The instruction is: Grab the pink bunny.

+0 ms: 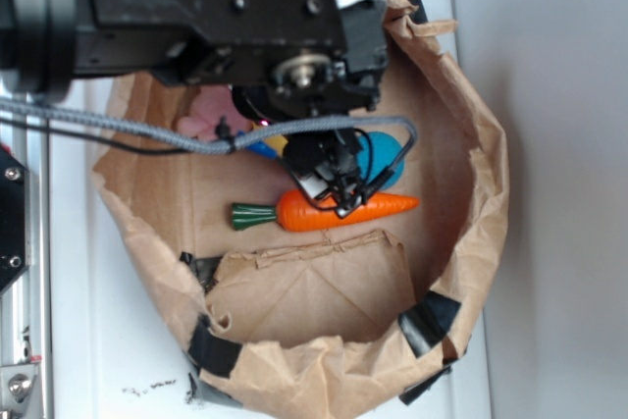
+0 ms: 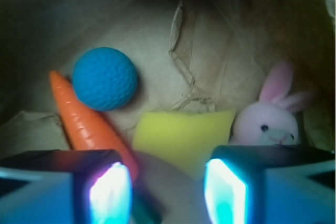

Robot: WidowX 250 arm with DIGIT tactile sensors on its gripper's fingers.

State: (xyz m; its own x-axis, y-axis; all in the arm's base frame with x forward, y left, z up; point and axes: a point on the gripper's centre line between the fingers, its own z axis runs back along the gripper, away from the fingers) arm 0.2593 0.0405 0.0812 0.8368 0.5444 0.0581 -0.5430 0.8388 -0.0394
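The gripper (image 2: 168,192) hangs low inside the paper bag (image 1: 471,242), jaws spread wide and empty, lined up on the sponge (image 2: 181,135). This looks like the approach step: the next move needs a shift toward the bunny (image 2: 270,116), just beside the sponge.

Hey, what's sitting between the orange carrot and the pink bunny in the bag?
The yellow sponge lies between the carrot and the pink bunny. That shows in the wrist view; in the exterior view the arm hides it.
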